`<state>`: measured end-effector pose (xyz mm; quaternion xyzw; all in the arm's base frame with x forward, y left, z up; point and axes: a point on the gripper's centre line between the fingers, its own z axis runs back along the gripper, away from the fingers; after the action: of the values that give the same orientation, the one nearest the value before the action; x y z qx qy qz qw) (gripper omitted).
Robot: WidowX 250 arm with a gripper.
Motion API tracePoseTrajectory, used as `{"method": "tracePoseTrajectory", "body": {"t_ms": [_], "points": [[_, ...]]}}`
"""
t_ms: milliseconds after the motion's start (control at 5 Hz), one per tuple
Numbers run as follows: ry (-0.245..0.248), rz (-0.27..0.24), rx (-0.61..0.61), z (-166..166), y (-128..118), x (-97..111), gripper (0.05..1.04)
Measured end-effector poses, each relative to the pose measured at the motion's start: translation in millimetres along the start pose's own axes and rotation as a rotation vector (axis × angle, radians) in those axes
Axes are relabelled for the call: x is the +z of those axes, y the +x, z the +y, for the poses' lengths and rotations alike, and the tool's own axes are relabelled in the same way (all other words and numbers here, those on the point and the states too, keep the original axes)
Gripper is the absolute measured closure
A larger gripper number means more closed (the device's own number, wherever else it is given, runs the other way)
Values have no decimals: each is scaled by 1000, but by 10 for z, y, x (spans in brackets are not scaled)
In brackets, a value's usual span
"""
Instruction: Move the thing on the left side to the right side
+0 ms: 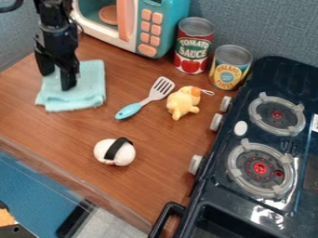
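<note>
The black gripper (57, 80) hangs down at the upper left of the bench (155, 179), right over the folded light-blue cloth (92, 88). Its fingers (68, 80) stand apart, and I can see a bit of the cloth's pale blue in the gap between them. One finger reaches lower in my view than the other, in front of the cloth. Whether either one actually touches the fabric, I cannot tell from where I stand (the dark fingers hide the very spot I'd want to see). I see nothing clamped between them.

The cloth, the task's thing on the left side, lies on the wood in a thick, roughly square fold, in front of the teal and white toy microwave (155, 30). To the right of the cloth, well apart from it, a spatula (130, 110) lies aslant, its light-blue handle towards me and its slotted head near a small yellow plush toy (181, 102). Nearer to me is a white, rounded toy (105, 151) with a black band round it (rather like a piece of sushi).

Behind the plush, two cans stand upright beside each other: a red one (188, 42), close to the microwave, and a yellow one (231, 67), close to the stove. The dark toy stove (248, 132) takes up the right side, with two grey-ringed burners, red at their centres, and pale knobs along the edge facing the bench.
</note>
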<state>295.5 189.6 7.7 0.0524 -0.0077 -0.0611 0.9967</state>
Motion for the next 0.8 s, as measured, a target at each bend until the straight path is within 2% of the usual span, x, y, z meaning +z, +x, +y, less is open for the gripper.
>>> {"method": "tracePoseTrajectory", "body": {"t_ms": [200, 400, 600, 800], "points": [[-15, 5, -44, -277, -149, 20, 82], [-60, 9, -62, -598, -313, 55, 82], [-73, 21, -130, -992, -430, 104, 82], [-69, 27, -191, -1238, -396, 111, 82]]}}
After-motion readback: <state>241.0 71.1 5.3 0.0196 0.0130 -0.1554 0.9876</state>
